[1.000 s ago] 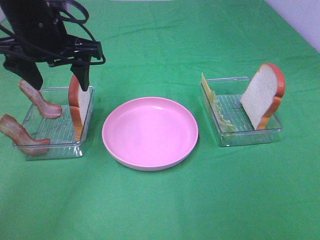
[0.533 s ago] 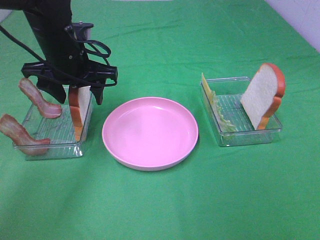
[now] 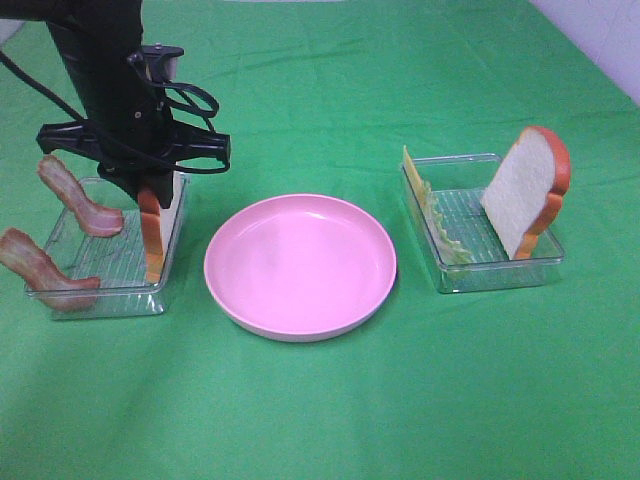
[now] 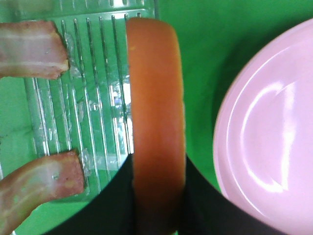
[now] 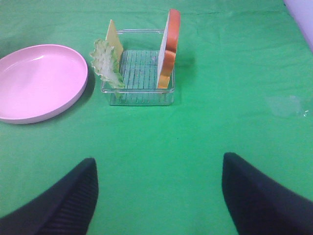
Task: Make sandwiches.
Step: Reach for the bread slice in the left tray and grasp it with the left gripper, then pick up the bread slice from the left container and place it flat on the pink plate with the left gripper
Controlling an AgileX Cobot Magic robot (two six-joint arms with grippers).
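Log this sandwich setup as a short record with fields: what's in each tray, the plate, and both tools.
left tray: two bacon strips, one upright bread slice
right tray: cheese slice, lettuce leaf, leaning bread slice
pink plate: between the trays, nothing on it
left tool: shut on the upright bread slice
right tool: open, holding nothing

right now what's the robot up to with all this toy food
The left gripper grips the upright bread slice in the left tray, beside two bacon strips. The pink plate between the trays is empty. The other bread slice, lettuce and cheese stand in the right tray, untouched. The right gripper hangs open above the cloth.
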